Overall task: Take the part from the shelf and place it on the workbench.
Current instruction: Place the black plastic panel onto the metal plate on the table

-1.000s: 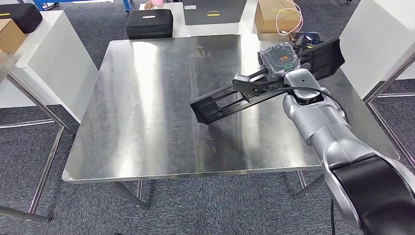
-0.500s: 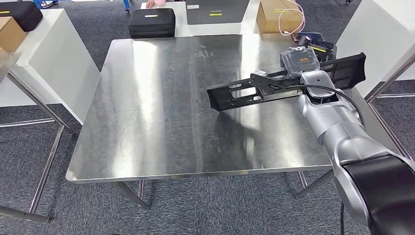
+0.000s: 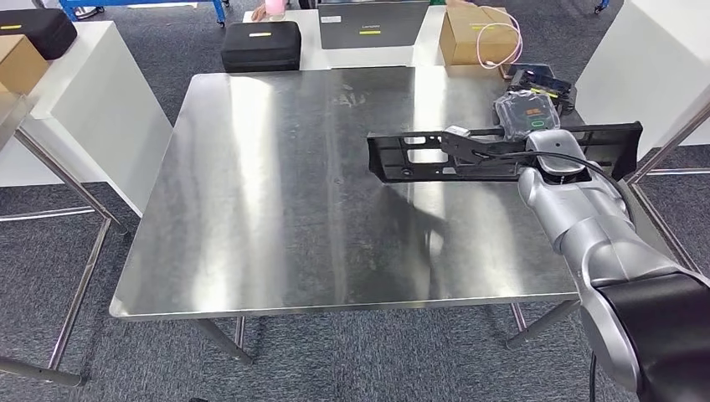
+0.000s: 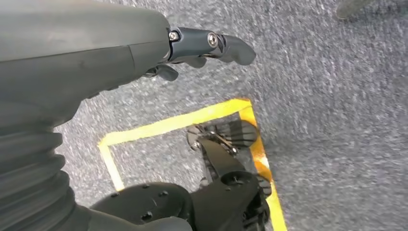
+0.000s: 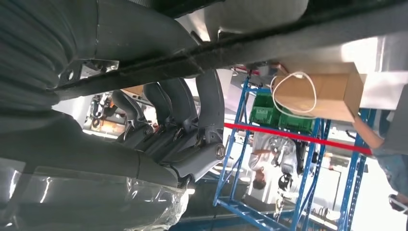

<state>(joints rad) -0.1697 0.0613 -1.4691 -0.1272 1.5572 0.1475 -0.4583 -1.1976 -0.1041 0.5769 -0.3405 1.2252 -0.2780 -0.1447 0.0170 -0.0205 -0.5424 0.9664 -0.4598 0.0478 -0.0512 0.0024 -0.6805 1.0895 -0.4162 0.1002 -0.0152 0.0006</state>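
Note:
A long black plastic part (image 3: 435,157) with cut-out slots hangs level above the right half of the steel workbench (image 3: 276,193). My right hand (image 3: 490,146) grips it near its middle, at the end of the silver right arm (image 3: 586,226). In the right wrist view the dark fingers (image 5: 185,120) curl around the part's black edge (image 5: 250,45). My left hand (image 4: 202,48) hangs over grey carpet, fingers open, holding nothing.
A black case (image 3: 261,43) and a laptop (image 3: 368,23) sit beyond the workbench's far edge, with a cardboard box (image 3: 479,32) carrying a pink cable. White tables (image 3: 92,109) flank both sides. A person (image 5: 269,159) stands by blue racks.
My right arm has swung the black part to the right and levelled it out from a tilt. The camera view has shifted slightly.

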